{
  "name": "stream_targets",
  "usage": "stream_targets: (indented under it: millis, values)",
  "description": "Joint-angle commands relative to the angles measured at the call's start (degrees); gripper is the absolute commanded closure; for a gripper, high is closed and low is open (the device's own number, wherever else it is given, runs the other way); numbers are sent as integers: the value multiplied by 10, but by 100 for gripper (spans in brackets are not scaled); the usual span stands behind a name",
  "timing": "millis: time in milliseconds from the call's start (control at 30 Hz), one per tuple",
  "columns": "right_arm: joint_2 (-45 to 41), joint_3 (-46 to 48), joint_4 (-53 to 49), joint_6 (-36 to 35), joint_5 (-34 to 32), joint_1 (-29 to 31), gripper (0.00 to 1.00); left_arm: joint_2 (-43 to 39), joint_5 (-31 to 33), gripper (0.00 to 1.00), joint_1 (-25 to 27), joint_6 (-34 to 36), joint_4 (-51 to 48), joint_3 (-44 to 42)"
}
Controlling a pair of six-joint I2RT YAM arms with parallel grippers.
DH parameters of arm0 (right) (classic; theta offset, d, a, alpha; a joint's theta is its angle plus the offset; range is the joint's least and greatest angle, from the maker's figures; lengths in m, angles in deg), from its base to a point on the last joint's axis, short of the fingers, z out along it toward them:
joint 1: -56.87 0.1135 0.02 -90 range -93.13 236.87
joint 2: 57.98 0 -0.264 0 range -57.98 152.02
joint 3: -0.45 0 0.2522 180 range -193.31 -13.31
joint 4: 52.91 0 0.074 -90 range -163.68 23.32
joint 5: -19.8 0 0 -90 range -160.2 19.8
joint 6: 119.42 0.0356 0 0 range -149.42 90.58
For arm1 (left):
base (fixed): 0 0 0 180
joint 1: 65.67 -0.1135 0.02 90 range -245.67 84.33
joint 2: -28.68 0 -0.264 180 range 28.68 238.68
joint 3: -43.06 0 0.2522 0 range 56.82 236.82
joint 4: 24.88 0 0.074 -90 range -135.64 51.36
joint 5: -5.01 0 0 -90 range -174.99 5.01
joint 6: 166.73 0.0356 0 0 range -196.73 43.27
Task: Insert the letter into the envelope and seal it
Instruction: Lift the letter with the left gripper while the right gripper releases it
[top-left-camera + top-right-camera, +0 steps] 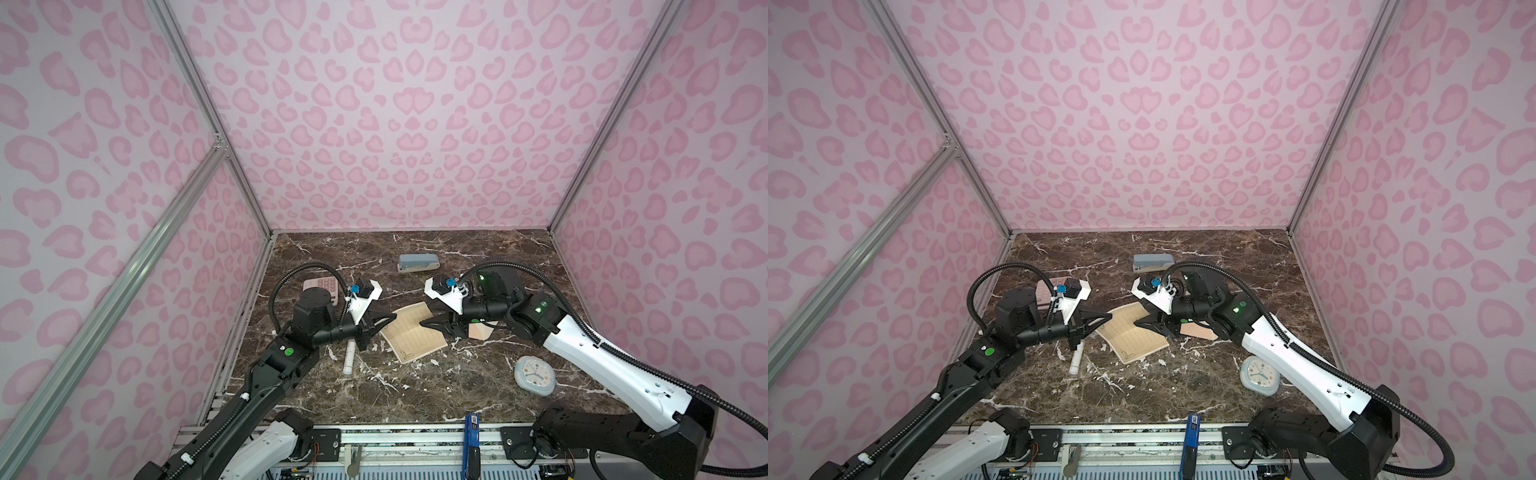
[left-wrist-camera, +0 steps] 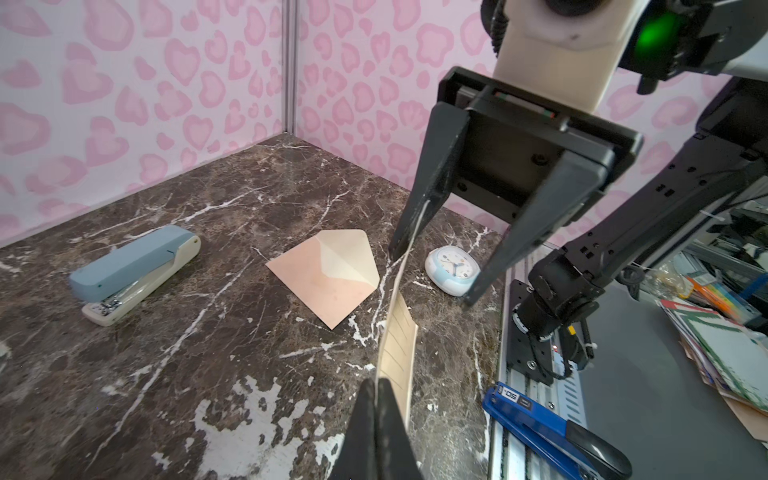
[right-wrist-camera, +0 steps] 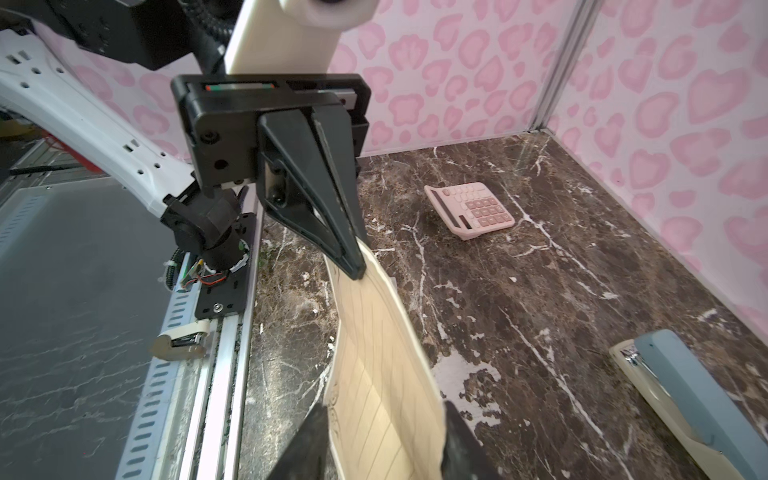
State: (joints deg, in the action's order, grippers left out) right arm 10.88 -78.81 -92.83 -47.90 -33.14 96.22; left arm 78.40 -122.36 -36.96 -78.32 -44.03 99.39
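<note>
Tabletop (image 1: 415, 399): dark veined marble. Letter (image 1: 415, 337) held up mid-field between the two arms, sheet bowed. Envelope (image 2: 324, 278) lies flat on the marble beneath the right arm, cream flap showing, apart from the letter. Left end effector (image 1: 394, 318) clenched on one letter edge. Right end effector (image 1: 422, 322) released, fingers spread with the opposite edge between them.
</note>
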Motion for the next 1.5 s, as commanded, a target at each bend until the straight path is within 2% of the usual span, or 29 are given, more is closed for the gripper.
stream_targets:
  millis: [0, 167, 300, 467, 567, 667, 867, 1167, 1467]
  values:
    - [-25, 25, 85, 72, -97, -27, 44, -13, 92, 96, 0, -29, 0, 19]
    - [-70, 146, 290, 293, -159, -145, 40, -21, 184, 96, -1, -105, 4, 58]
    - [-60, 197, 346, 364, -195, -175, 41, -24, 206, 96, -1, -156, 21, 81]
    - [-14, 226, 384, 429, -183, -175, 42, -26, 192, 96, -8, -213, 43, 98]
    - [15, 250, 452, 470, -164, -173, 43, -25, 188, 96, -9, -240, 51, 102]
    - [58, 263, 523, 489, -125, -164, 43, -29, 175, 96, -10, -265, 91, 86]
    - [137, 251, 593, 516, -110, -122, 45, -33, 162, 96, -13, -304, 142, 57]
    - [206, 266, 756, 604, -76, -97, 46, -30, 191, 96, -14, -338, 191, 22]
    - [260, 270, 862, 668, -58, -87, 47, -12, 206, 96, -17, -364, 238, 3]
